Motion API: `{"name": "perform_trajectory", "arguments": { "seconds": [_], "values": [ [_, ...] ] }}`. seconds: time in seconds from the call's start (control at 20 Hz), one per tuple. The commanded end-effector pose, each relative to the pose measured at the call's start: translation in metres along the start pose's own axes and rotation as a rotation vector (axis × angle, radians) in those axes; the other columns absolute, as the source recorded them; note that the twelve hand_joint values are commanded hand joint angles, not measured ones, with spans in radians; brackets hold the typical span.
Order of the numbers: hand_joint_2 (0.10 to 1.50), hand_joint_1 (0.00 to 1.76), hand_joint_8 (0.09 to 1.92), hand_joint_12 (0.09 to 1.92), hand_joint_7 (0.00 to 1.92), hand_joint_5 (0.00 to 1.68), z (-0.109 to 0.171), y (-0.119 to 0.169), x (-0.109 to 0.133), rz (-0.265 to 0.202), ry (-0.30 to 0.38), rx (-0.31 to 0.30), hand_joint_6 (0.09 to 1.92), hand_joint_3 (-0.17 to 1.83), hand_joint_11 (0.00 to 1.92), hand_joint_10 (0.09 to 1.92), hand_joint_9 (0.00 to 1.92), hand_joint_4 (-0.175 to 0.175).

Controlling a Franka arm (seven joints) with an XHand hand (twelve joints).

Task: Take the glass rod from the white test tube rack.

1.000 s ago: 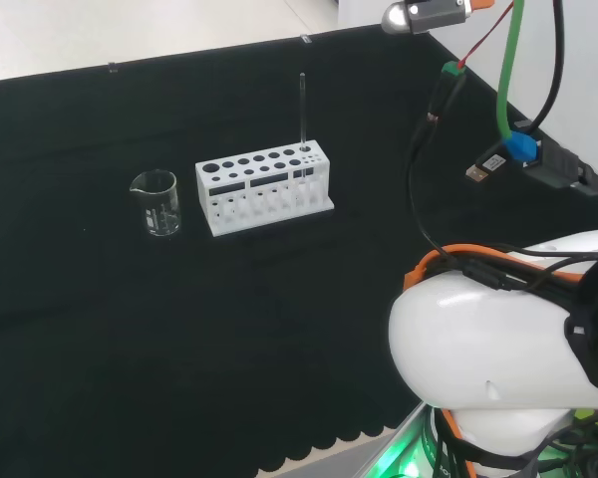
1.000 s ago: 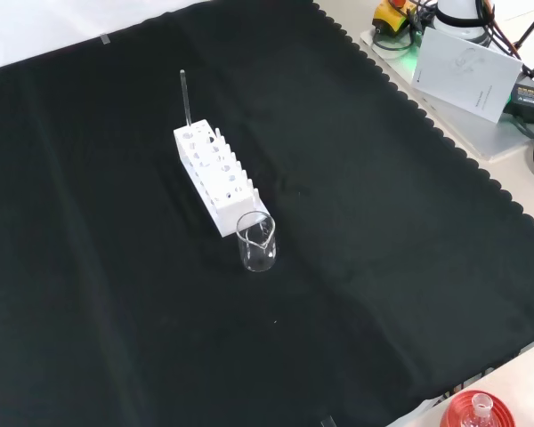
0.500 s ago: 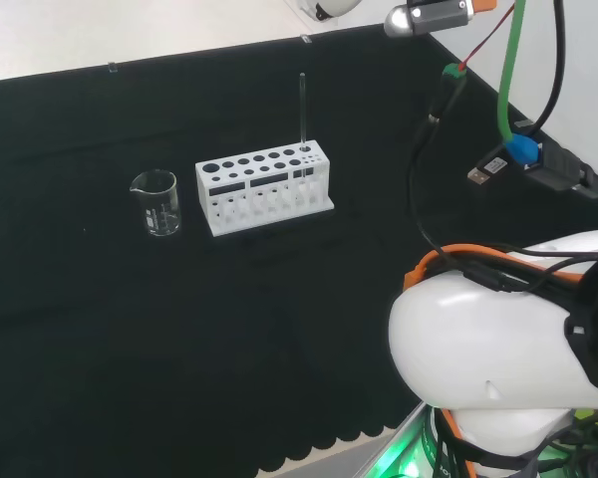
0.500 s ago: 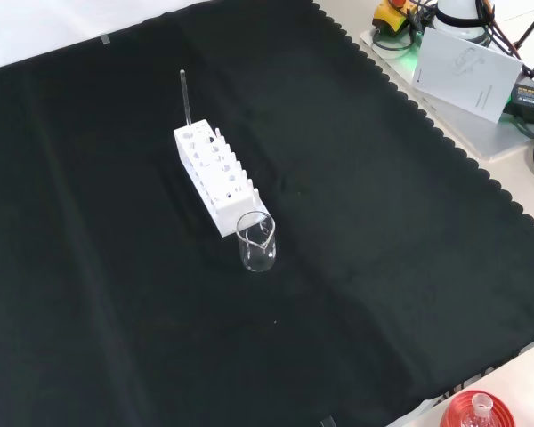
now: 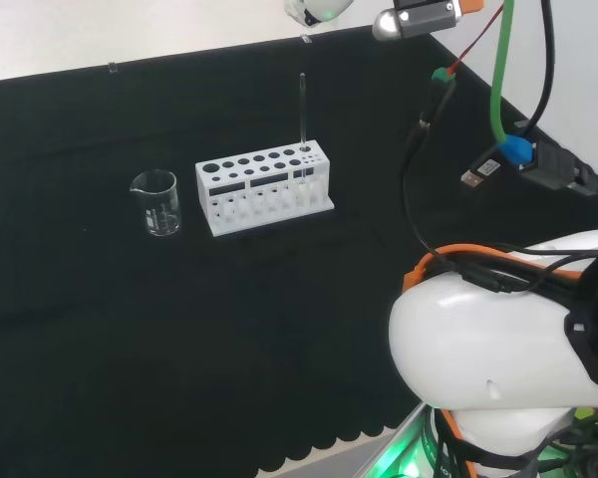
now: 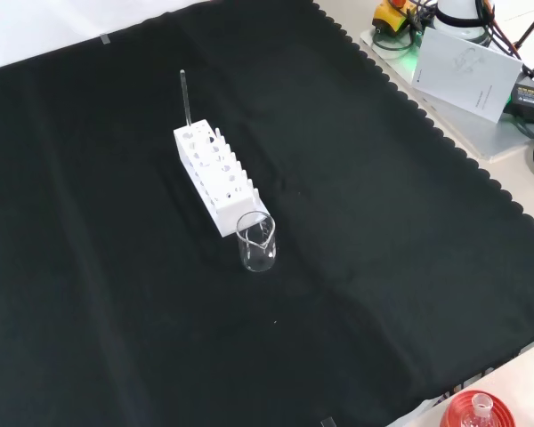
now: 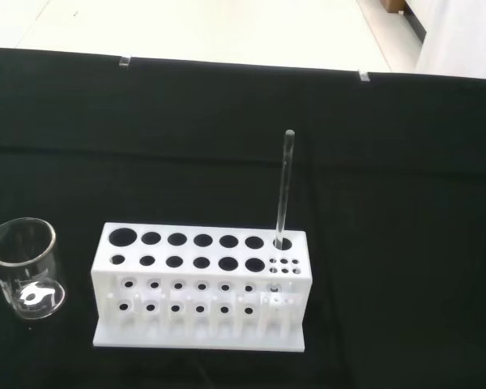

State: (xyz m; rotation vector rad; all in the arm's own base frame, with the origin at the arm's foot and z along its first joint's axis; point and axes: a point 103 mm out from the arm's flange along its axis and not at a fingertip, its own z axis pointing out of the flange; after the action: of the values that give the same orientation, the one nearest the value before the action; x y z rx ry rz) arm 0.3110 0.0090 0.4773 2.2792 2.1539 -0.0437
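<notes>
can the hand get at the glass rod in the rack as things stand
Probably yes. The glass rod stands upright at one end of the white rack, well above it, with bare cloth around; the beaker sits beyond the other end.

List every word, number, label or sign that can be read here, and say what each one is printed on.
None can be read.
Beaker: a white printed mark on the glass, too blurred to read.
White sheet beside the cloth: a faint mark, too small to read.
White test tube rack and glass rod: no print.
</notes>
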Motion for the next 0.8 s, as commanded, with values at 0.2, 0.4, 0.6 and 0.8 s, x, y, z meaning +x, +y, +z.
{"name": "perform_trajectory", "arguments": {
  "seconds": [0.2,0.4,0.6,0.8],
  "values": [
    [0.76,0.69,0.87,1.3,0.46,0.35,0.013,0.015,-0.021,-0.036,0.035,-0.038,0.73,0.58,0.51,0.77,0.63,-0.153],
    [0.73,0.73,0.83,1.26,0.67,0.51,0.024,0.036,-0.016,-0.088,0.042,-0.066,0.88,0.59,0.66,0.72,0.8,-0.161],
    [0.68,0.75,0.8,1.23,0.81,0.6,0.04,0.058,-0.017,-0.112,0.038,-0.035,0.95,0.61,0.77,0.68,0.93,-0.168],
    [0.67,0.76,0.78,1.22,0.87,0.63,0.049,0.08,-0.023,-0.145,0.07,-0.019,0.97,0.62,0.82,0.65,1.0,-0.171]
  ]
}}
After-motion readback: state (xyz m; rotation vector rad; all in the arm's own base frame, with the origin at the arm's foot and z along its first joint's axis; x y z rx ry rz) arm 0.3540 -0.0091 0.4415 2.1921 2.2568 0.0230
